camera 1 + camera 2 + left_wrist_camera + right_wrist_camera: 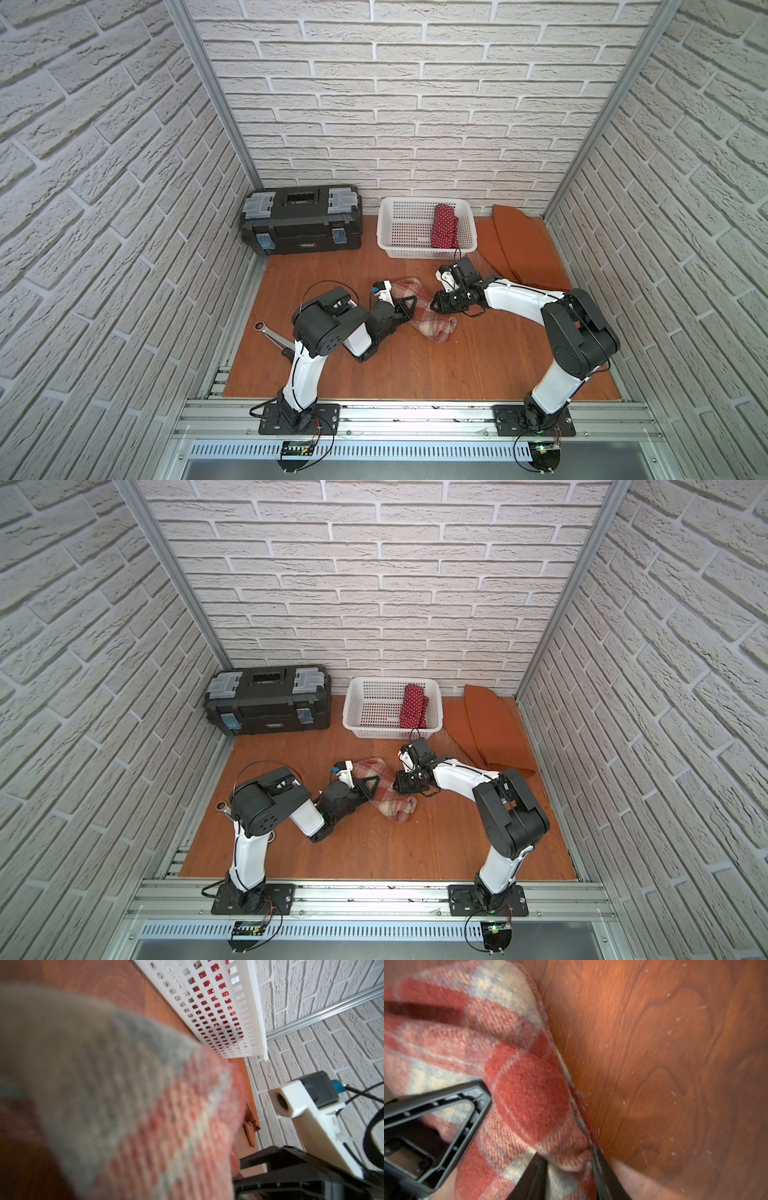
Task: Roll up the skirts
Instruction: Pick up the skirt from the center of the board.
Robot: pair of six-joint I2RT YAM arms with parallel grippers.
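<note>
The red-and-cream plaid skirt (428, 320) lies as a thick roll on the middle of the wooden table. My left gripper (409, 305) is shut on its near-left side, with one triangular finger (483, 1101) lying on top of the roll. The cloth fills the left wrist view and hides the other finger. My right gripper (566, 1157) is at the roll's hemmed edge on the opposite side, opening around the plaid cloth. The dark red polka-dot skirt (444, 230) sits rolled inside the basket. The rust-orange skirt (519, 245) lies flat at the back right.
The white lattice basket (405, 228) stands at the back centre, just beyond the right wrist. A black toolbox (301, 220) occupies the back left. A metal wrench (270, 332) lies near the left edge behind my left arm. Brick walls close in on three sides.
</note>
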